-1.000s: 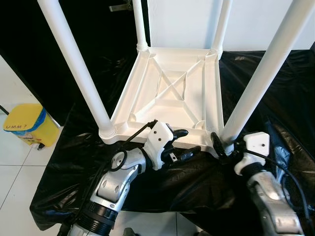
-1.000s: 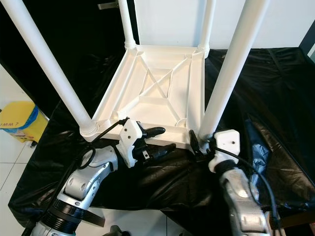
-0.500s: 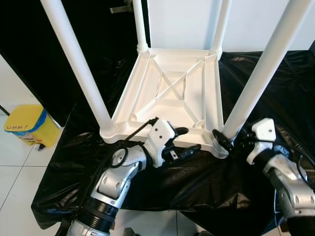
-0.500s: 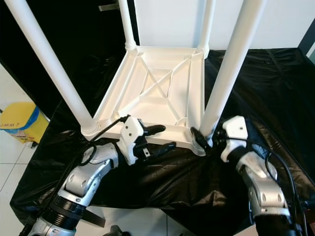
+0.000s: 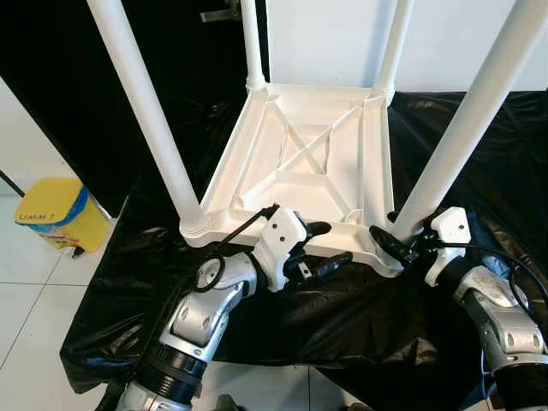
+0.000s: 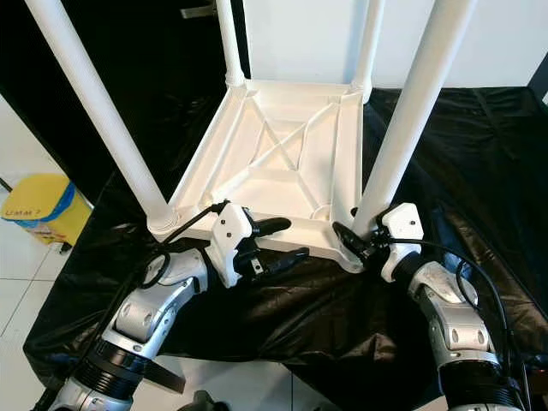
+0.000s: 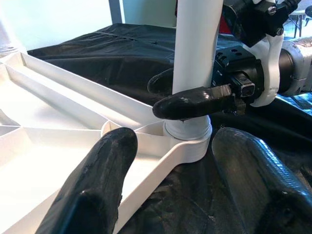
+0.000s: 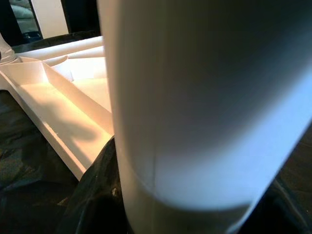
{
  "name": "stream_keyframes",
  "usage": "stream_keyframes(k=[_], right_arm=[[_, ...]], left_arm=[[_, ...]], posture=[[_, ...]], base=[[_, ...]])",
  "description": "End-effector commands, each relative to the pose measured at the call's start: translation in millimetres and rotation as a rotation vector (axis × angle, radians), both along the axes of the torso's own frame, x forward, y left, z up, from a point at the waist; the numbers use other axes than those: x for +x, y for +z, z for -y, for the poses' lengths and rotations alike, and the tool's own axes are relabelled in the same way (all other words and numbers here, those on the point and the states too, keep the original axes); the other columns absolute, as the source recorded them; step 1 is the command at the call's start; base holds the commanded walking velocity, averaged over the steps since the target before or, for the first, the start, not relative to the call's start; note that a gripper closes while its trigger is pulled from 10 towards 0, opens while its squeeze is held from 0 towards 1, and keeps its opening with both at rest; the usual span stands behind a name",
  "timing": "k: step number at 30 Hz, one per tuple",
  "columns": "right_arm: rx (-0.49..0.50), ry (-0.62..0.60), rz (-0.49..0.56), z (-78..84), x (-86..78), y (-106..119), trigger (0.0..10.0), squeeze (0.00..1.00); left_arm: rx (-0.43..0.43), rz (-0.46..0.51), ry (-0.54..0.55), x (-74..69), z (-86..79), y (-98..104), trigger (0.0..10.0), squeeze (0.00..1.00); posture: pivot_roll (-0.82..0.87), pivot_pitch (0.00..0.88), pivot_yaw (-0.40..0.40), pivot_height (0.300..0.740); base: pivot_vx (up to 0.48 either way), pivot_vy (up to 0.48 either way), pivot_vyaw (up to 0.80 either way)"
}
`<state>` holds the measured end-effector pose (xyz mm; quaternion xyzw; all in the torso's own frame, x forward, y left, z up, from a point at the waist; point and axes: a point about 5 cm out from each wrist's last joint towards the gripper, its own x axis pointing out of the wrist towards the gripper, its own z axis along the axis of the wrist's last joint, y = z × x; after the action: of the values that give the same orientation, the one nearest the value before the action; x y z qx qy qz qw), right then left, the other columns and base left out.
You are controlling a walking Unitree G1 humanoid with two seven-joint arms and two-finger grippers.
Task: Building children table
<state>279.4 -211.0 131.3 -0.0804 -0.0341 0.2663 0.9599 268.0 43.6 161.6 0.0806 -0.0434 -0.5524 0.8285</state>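
You see a small white table (image 5: 317,163) lying upside down on a bench covered with a black sheet (image 5: 342,317). Its four round legs stick up in the air. You can see the cross-shaped ribs on the underside of the table top.

Your left gripper (image 5: 330,246) is at the near edge of the table top. Its two black fingers (image 7: 100,180) are apart. One finger lies over the white edge and the other is below it, above the black sheet. They sit on either side of the edge, but you cannot tell if they touch it.

Your right gripper (image 6: 351,241) is at the near right leg (image 5: 462,128), down low where the leg meets the table corner. Its fingers (image 7: 192,103) are on both sides of the leg, clamped on it. In the right wrist view the leg (image 8: 195,107) is very close and big, with the white table frame behind it.

A yellow bin (image 5: 56,214) with a blue band stands on the white tile floor (image 5: 34,342), off to the left of the bench. A white wall (image 5: 330,38) is behind the table.
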Motion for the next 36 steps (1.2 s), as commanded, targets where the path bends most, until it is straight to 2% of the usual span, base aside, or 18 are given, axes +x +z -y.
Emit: stream_keyframes(k=[1,6,10,14,16,20,22,23,25,26,28,36], right_arm=[[0.008,-0.048,-0.050,-3.0,-5.9,-14,10.0,0.00],[0.031,-0.146,-0.047,-9.2,-9.3,-19,10.0,0.00],[0.065,-0.305,-0.049,-15.7,-12.0,-24,10.0,0.00],[0.069,-0.342,-0.044,-16.6,-11.9,-23,10.0,0.00],[0.089,-0.456,-0.037,-20.7,-10.9,-24,10.0,0.00],[0.101,-0.491,-0.040,-23.1,-10.6,-25,10.0,0.00],[0.115,-0.608,-0.050,-30.6,-10.9,-29,10.0,0.00],[0.115,-0.608,-0.050,-30.6,-10.9,-29,10.0,0.00],[0.136,-0.728,-0.075,-39.5,-11.8,-34,10.0,0.00],[0.136,-0.728,-0.075,-39.5,-11.8,-34,10.0,0.00],[0.159,-0.727,-0.076,-60.0,-12.2,-34,10.0,0.00],[0.149,-0.712,-0.060,-62.6,-11.7,-31,10.0,0.00]], left_arm=[[0.018,0.005,0.028,1.0,-2.0,-3,10.0,0.00],[0.018,0.002,0.033,2.5,-3.1,-4,10.0,0.00],[0.018,0.002,0.040,4.4,-2.9,-5,10.0,0.00],[0.018,0.002,0.042,4.7,-3.0,-5,10.0,0.00],[0.015,0.004,0.045,5.8,-2.2,-5,10.0,0.00],[0.014,0.004,0.046,6.3,-1.9,-5,10.0,0.00],[0.008,0.005,0.050,6.4,-0.7,-5,10.0,0.00],[0.008,0.005,0.050,6.4,-0.7,-5,10.0,0.00],[0.004,0.007,0.053,5.6,0.5,-5,10.0,0.00],[0.004,0.007,0.053,5.6,0.5,-5,10.0,0.00],[0.004,0.007,0.056,4.8,-0.3,-6,10.0,0.00],[0.004,0.007,0.055,5.0,-1.1,-6,10.0,0.00]], posture=[[-0.09,0.039,0.023,0.740],[-0.08,0.032,0.024,0.740],[-0.09,0.026,0.024,0.740],[-0.09,0.026,0.024,0.740],[-0.09,0.019,0.017,0.740],[-0.09,0.018,0.015,0.740],[-0.09,0.011,0.007,0.740],[-0.09,0.011,0.007,0.740],[-0.09,0.009,0.003,0.740],[-0.09,0.009,0.003,0.740],[-0.08,0.008,0.003,0.740],[-0.09,0.003,0.010,0.740]], base=[[0.000,0.000,0.00],[0.000,0.000,0.00],[0.000,0.000,0.00],[0.000,0.000,0.00],[0.000,0.000,0.00],[0.000,0.000,0.00],[0.000,0.000,0.00],[0.000,0.000,0.00],[0.000,0.000,0.00],[0.000,0.000,0.00],[0.000,0.000,0.00],[0.000,0.000,0.00]])
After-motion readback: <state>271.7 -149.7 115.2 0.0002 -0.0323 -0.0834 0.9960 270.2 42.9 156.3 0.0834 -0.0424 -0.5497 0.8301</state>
